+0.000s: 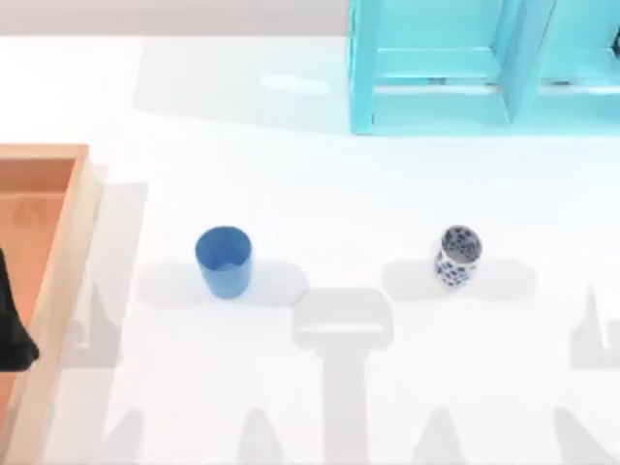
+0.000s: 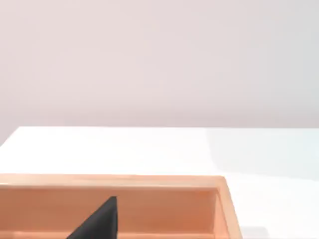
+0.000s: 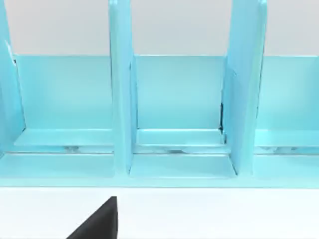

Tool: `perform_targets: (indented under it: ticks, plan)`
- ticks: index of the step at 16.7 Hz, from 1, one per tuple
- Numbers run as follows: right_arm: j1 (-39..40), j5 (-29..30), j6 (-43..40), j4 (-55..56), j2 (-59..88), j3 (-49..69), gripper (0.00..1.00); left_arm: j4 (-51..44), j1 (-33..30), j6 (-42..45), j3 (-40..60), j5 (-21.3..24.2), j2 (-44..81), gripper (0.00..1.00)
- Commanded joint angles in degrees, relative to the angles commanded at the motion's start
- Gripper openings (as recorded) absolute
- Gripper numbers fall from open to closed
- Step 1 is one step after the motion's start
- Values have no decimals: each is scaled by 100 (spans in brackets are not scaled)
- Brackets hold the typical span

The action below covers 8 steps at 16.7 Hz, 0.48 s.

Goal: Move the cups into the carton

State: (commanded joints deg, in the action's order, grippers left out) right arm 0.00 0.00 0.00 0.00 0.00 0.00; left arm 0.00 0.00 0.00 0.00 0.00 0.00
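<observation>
Blue cup (image 1: 223, 260) and speckled cup (image 1: 456, 256) stand upright, well apart on the tabletop (image 1: 339, 194) — seen from above; left wrist faces the carton (image 2: 124, 206), right wrist the turquoise frame (image 3: 174, 114) — gripper openings I cannot tell.

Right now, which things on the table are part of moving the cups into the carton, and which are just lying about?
Part of the job:
- blue cup, upright on the table
- speckled cup, upright, toward the right
- carton, at the left edge

Just lying about:
- turquoise frame, at the far side
</observation>
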Motion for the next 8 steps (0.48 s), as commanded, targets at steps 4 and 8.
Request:
perform_targets:
  ticks: [4, 8]
  plan:
    - [0, 0, 0, 0, 0, 0, 100, -38, -112, 1, 156, -19, 118, 100]
    - [0, 0, 0, 0, 0, 0, 100, -289, -785, -120, 1188, -140, 880, 100]
